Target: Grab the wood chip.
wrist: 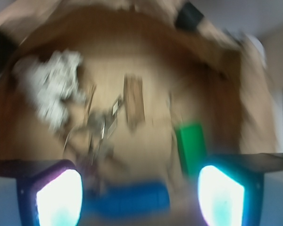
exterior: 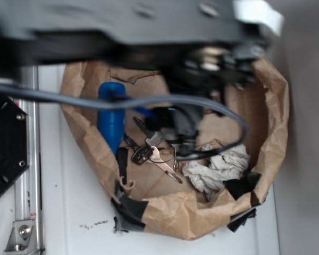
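Wood chip (wrist: 133, 100) lies flat, frame centre of wrist view, above green block (wrist: 191, 143). Looks light, stiff, brittle: pinch across its narrow middle. Your end effector (wrist: 140, 194) hangs released, nothing held.

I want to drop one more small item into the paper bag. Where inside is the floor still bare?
Bare paper shows between the wood chip and the green block, and on the floor above both in the wrist view. It is crowded between the crumpled white tissue, the keys and the blue cylinder.
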